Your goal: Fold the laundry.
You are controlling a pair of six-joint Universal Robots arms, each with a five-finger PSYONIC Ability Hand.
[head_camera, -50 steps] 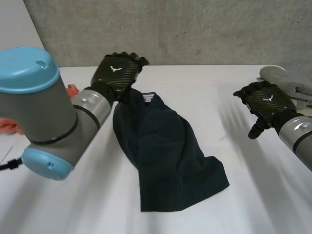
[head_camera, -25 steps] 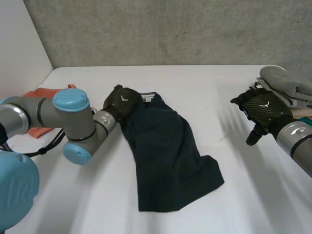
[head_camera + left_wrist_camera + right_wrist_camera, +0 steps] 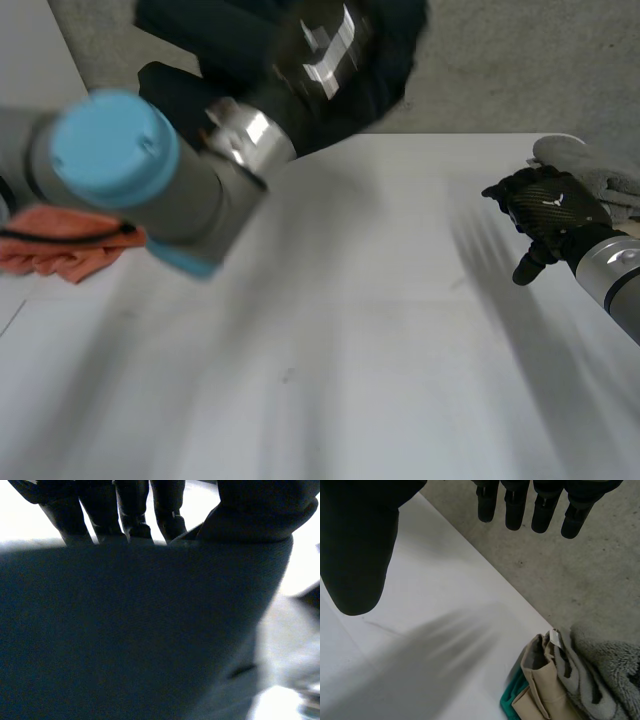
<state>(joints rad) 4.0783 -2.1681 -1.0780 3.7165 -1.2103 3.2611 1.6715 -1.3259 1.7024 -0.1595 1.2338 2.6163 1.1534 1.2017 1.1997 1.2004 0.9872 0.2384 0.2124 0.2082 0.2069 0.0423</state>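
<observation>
My left hand is raised high above the back of the white table, shut on a dark navy garment that bunches around it, off the table. In the left wrist view the fingers and thumb curl into the same navy cloth, which hangs under the palm. My right hand hovers over the table's right side, open, its fingers straight and its thumb spread, holding nothing.
A pile of grey fleece laundry sits at the back right corner beside the right hand, with beige and teal pieces in it. An orange cloth lies at the table's left edge. A concrete wall stands behind.
The left hand closed on the navy garment near its collar and swung it up off the table. The right hand has barely moved.
</observation>
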